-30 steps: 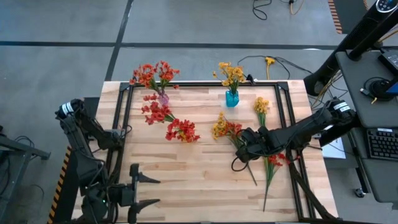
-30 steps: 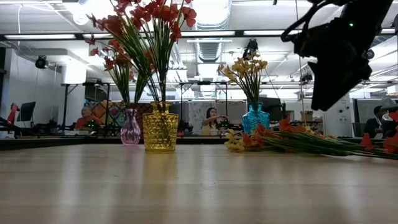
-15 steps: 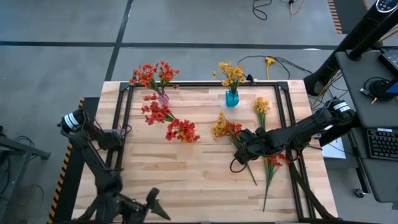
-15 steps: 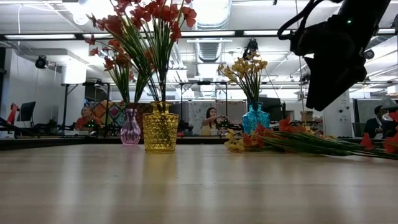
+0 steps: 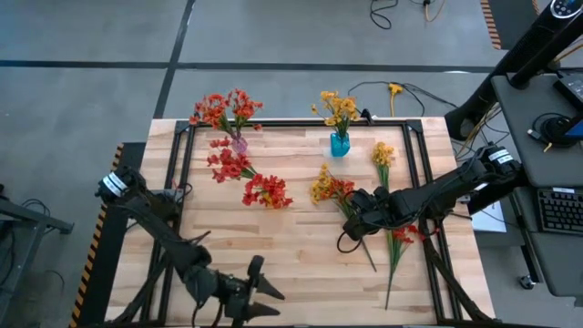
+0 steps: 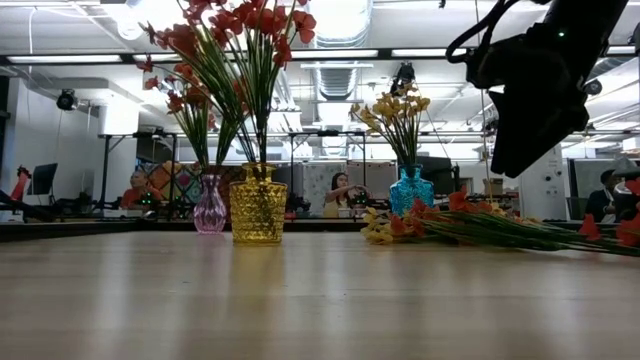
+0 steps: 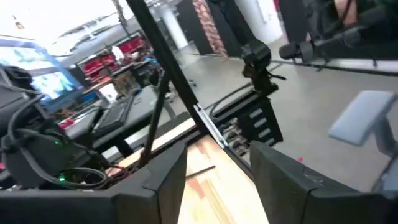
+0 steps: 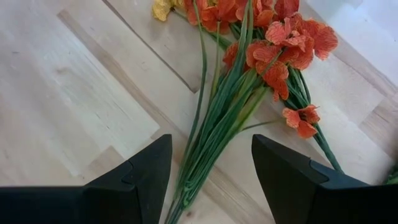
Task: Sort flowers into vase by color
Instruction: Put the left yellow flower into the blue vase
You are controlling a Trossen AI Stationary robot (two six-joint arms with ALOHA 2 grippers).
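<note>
Red-orange flowers stand in a pink vase at the far left, more red ones in a yellow vase, and yellow flowers in a blue vase. Loose sprigs lie flat on the table's right half: a mixed yellow and red bunch, a yellow sprig and red ones. My right gripper hovers open above their green stems, a finger on either side. My left gripper hangs open near the table's front edge with nothing between its fingers.
Black frame rails run along the table's left, far and right sides. Bare wood lies between the two grippers. Beyond the far edge, people sit in the room.
My left gripper has swung along the table's near edge toward the right and sunk a little, turning as it went. The flowers and vases lie as before.
</note>
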